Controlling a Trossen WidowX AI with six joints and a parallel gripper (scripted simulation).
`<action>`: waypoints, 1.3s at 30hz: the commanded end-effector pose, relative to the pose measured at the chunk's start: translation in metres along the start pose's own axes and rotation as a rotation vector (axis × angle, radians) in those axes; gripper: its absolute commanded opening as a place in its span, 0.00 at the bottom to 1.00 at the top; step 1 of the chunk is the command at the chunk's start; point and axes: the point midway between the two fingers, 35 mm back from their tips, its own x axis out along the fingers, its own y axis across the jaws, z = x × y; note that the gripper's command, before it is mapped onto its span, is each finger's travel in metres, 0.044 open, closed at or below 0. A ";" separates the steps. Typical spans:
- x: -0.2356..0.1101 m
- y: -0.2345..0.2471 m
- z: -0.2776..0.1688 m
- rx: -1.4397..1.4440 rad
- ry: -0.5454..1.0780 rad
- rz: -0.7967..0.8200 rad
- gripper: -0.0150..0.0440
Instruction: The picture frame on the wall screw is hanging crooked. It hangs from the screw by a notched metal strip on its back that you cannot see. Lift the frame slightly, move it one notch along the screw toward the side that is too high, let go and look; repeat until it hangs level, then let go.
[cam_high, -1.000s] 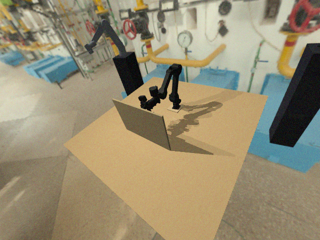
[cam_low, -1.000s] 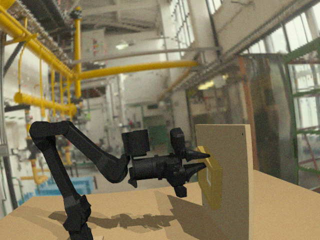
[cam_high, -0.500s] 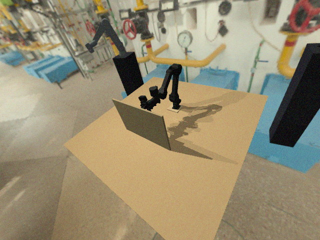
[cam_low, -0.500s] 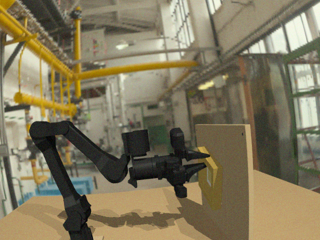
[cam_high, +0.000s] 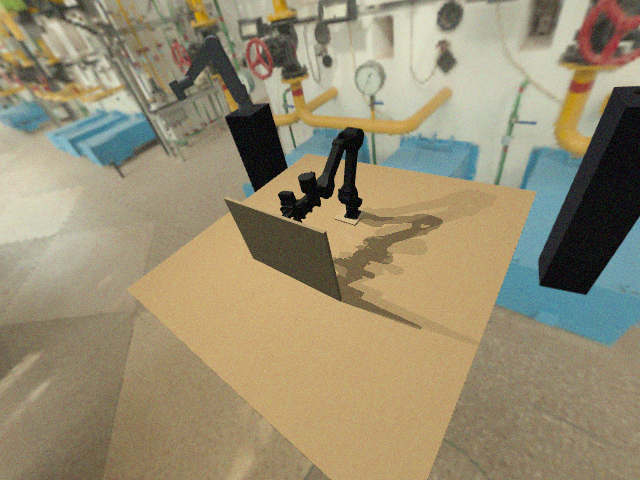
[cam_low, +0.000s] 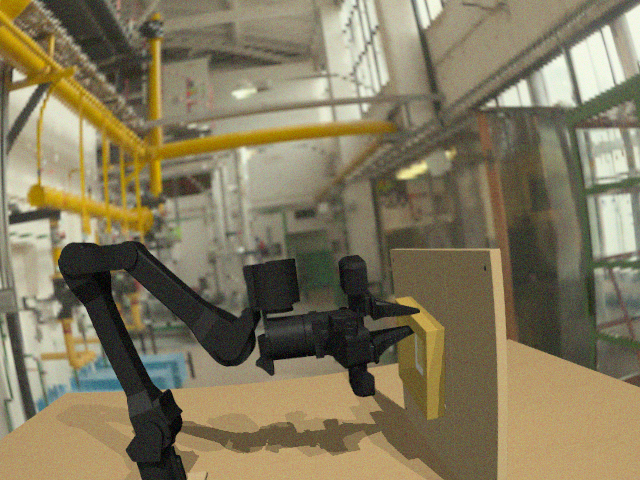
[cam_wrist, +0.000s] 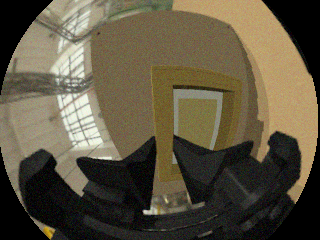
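The yellow picture frame (cam_low: 435, 372) (cam_wrist: 162, 100) is on the upright panel (cam_low: 473, 361) (cam_wrist: 130, 50), tilted, its near end lower in the exterior view. My gripper (cam_low: 415, 319) (cam_wrist: 163, 138) is shut on the frame's top bar, one finger above it and one inside the opening. The wrist view is turned on its side, so that bar is at the left of the frame there. The screw and notched strip are hidden behind the frame. In the top view the panel (cam_high: 289, 248) hides the frame and fingertips.
The panel stands upright on the tan table (cam_high: 289, 361) (cam_low: 558, 408). My arm (cam_high: 333, 165) (cam_low: 170, 304) reaches from its base toward the panel's front. Black pillars (cam_high: 258, 144) (cam_high: 589, 206) stand beyond the table, one with another arm (cam_high: 227, 67) on top.
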 end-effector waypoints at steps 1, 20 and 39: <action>0.000 0.000 0.000 -0.021 -0.001 0.000 0.25; 0.000 0.001 -0.001 -0.120 -0.002 -0.001 0.25; 0.000 0.001 -0.001 -0.157 -0.001 0.001 0.65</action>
